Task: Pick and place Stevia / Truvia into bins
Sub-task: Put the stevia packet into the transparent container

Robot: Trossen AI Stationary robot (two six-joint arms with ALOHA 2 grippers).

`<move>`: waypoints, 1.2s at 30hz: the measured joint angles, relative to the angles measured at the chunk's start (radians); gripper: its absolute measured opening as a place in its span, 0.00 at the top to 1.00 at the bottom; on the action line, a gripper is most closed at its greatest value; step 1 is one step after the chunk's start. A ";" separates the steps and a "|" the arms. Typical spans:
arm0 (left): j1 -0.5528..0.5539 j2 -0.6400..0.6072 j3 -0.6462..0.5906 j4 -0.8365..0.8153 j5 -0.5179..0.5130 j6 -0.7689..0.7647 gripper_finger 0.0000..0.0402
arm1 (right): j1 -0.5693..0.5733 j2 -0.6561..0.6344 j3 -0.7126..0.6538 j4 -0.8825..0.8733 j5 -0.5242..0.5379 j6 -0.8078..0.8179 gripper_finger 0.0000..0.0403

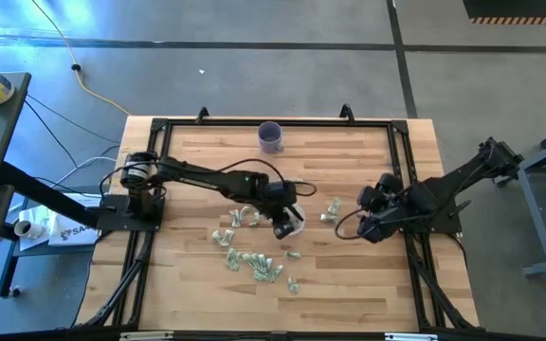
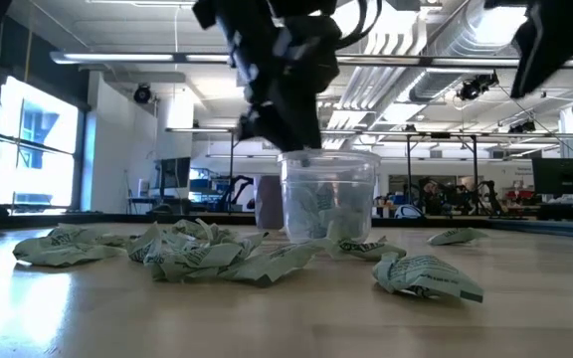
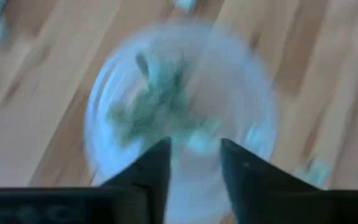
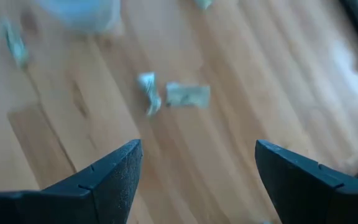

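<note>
Your left gripper point(image 3: 194, 165) hangs directly over the clear cup point(image 1: 293, 222), its fingers parted with a narrow gap and nothing between them, so the drop looks done or nearly so. Lift straight up before you swing away; the cup is light, thin-walled plastic and a brush from a finger would likely tip it.

From the cup, loose sachets point(image 1: 252, 262) lie scattered from about seven to nine o'clock on the wooden table point(image 1: 188, 284). They are crumpled paper, pale green and white, so pinch each at a raised fold. More already sit inside the cup.

At three o'clock your right gripper point(image 4: 194, 180) is moving, partly open and empty, near two sachets point(image 1: 330, 210). Farther off, at twelve o'clock, stands the opaque purple cup point(image 1: 270, 137).
</note>
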 joint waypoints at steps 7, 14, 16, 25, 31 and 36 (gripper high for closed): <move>-0.060 -0.104 0.059 -0.416 -0.062 0.078 0.35 | -0.102 0.002 -0.228 0.327 -0.185 -0.222 0.25; -0.153 -0.296 -0.116 -0.533 -0.085 -0.047 0.41 | -0.300 0.021 -0.274 0.429 -0.231 -0.681 0.25; -0.184 -0.359 -0.178 -0.502 -0.087 -0.126 0.44 | -0.355 0.051 -0.274 0.488 -0.289 -0.854 0.25; -0.340 -0.619 -0.394 -0.297 -0.230 -0.560 0.52 | -0.556 0.357 -0.226 0.548 -0.367 -1.137 0.25; -0.397 -0.652 -0.421 -0.298 -0.312 -0.669 0.53 | -0.579 0.502 -0.164 0.535 -0.364 -1.194 0.25; -0.400 -0.651 -0.421 -0.308 -0.318 -0.652 0.53 | -0.573 0.525 -0.127 0.550 -0.387 -1.212 0.27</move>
